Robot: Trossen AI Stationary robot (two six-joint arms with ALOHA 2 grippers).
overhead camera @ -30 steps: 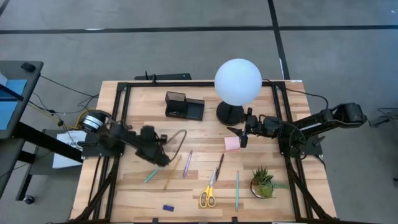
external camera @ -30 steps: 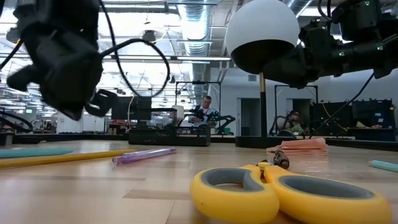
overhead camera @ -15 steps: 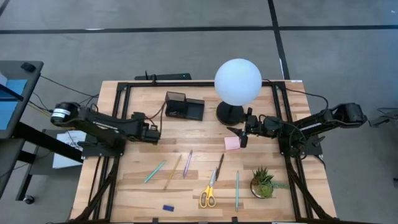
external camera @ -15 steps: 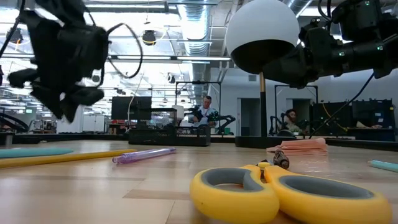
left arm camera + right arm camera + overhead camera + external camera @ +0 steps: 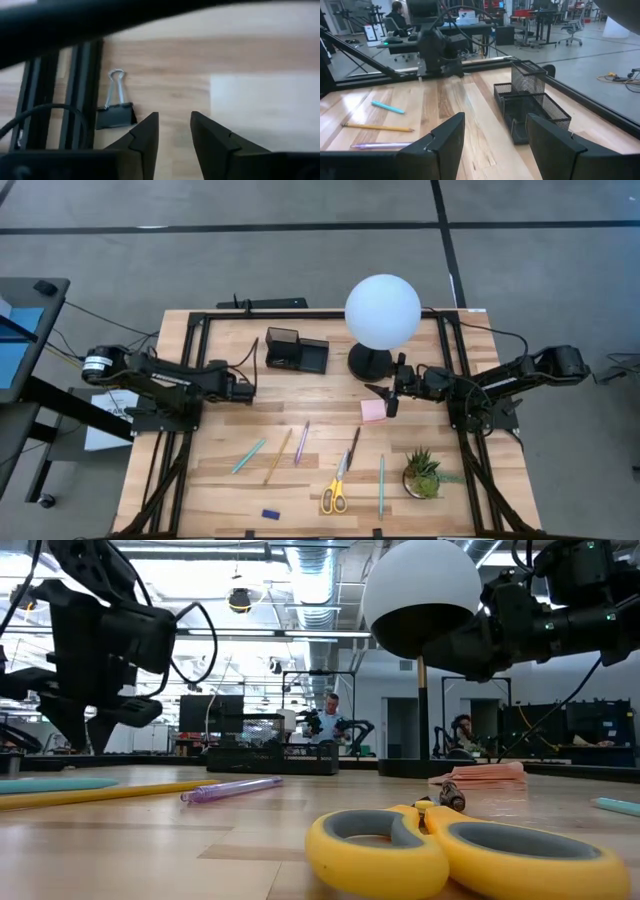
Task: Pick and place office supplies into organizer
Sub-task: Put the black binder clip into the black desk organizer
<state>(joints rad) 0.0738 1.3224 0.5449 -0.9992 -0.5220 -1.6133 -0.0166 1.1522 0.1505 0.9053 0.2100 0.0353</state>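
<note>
Left wrist view shows a small black binder clip (image 5: 115, 114) lying flat on the bench (image 5: 260, 105), its wire handles pointing away from the camera, beside the dark frame rail at the bench's edge. The left gripper (image 5: 174, 131) hangs just above and beside it, jaws slightly parted with nothing between them.

In the high view the left gripper (image 5: 243, 389) sits short of the black mesh organizer (image 5: 296, 350), toward the left arm's side of it. A second ago it hovered farther from the organizer, over the teal pen (image 5: 248, 456) and yellow pencil (image 5: 278, 456); it has since drawn back toward its base and turned to the clip. My reading is that the clip is now the chosen pickup and the pens are left for later.

The rest of the supplies lie untouched on the near side of the organizer: the purple pen (image 5: 301, 442), a dark pen (image 5: 353, 448), the yellow-handled scissors (image 5: 334, 493), a teal pencil (image 5: 381, 485) and a blue eraser (image 5: 270, 514). The pink sticky-note pad (image 5: 373, 411) lies at the foot of the white globe lamp (image 5: 383, 311).

The right gripper (image 5: 392, 397) waits just beside that pad, jaws wide apart and empty, unchanged over the last second. A green potted plant (image 5: 424, 472) stands farther out. The organizer appears empty, so the task looks barely begun.
</note>
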